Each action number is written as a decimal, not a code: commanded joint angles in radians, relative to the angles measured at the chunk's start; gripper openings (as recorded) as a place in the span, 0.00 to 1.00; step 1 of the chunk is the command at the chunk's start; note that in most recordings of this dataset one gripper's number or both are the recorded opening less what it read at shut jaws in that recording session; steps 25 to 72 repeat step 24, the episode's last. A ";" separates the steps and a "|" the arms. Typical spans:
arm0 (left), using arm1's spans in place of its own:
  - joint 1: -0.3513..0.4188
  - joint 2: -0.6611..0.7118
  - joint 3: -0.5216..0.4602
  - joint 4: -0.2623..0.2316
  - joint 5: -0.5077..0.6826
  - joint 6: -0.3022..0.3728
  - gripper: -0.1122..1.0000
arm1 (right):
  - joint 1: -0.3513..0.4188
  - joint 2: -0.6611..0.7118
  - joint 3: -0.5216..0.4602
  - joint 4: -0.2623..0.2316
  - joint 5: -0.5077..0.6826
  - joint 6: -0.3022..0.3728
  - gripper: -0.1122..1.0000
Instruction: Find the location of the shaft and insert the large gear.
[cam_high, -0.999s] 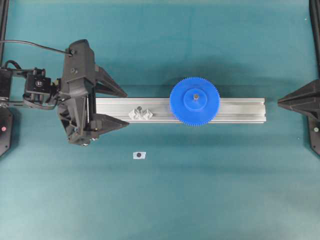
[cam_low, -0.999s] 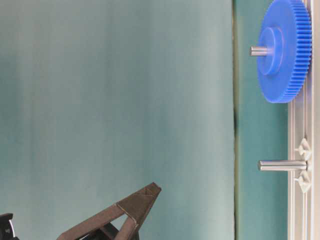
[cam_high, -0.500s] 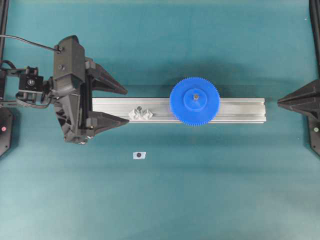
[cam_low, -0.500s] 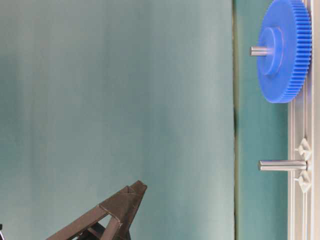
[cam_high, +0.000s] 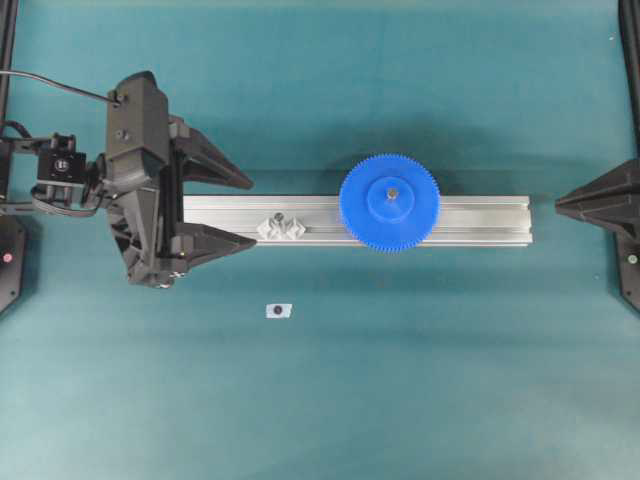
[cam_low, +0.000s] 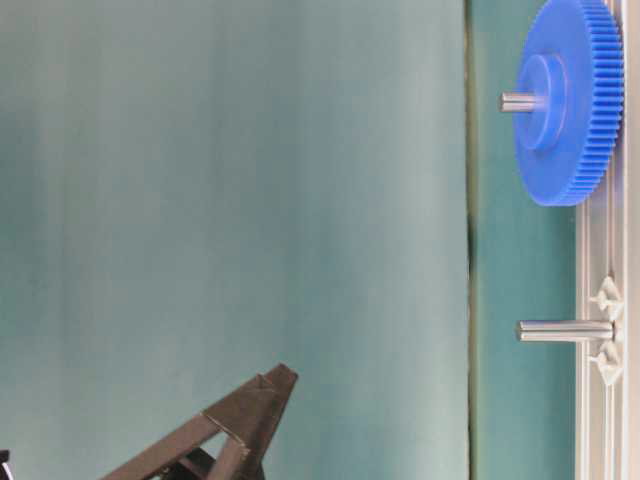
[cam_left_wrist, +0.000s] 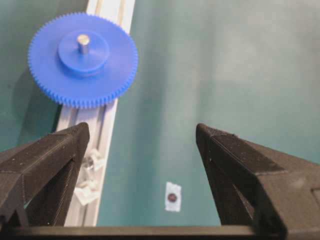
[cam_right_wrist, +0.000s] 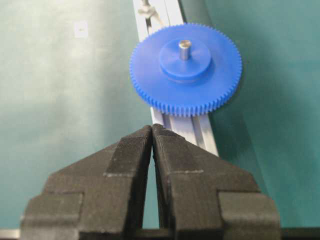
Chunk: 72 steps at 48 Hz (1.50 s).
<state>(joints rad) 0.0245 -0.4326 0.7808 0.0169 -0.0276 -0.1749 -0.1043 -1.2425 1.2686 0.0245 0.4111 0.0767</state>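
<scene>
Left jaws (cam_high: 245, 213) spread wide, right jaws (cam_right_wrist: 151, 131) together, large gear (cam_high: 389, 202) between them on its shaft (cam_left_wrist: 83, 41).

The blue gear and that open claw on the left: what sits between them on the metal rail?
In the overhead view, one bare pin with two small clear mounts stands on the rail between the open left gripper and the blue gear.

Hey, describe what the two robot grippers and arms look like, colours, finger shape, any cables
Both are matte black. The left gripper has two tapered, wedge-shaped fingers with a rough, printed-looking texture, on a bulky black wrist housing with small screws. A thin black cable loops to its top. The right gripper has the same triangular textured fingers, with faint pale seam lines across them.
</scene>
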 joint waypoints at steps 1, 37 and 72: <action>0.002 -0.014 -0.008 0.003 -0.011 0.000 0.88 | -0.002 0.009 -0.011 0.003 -0.009 0.009 0.23; 0.006 -0.003 0.002 0.003 -0.069 0.006 0.89 | -0.002 -0.035 0.009 0.002 -0.009 0.009 0.23; 0.006 -0.003 0.002 0.003 -0.069 0.006 0.89 | -0.002 -0.035 0.009 0.002 -0.009 0.009 0.23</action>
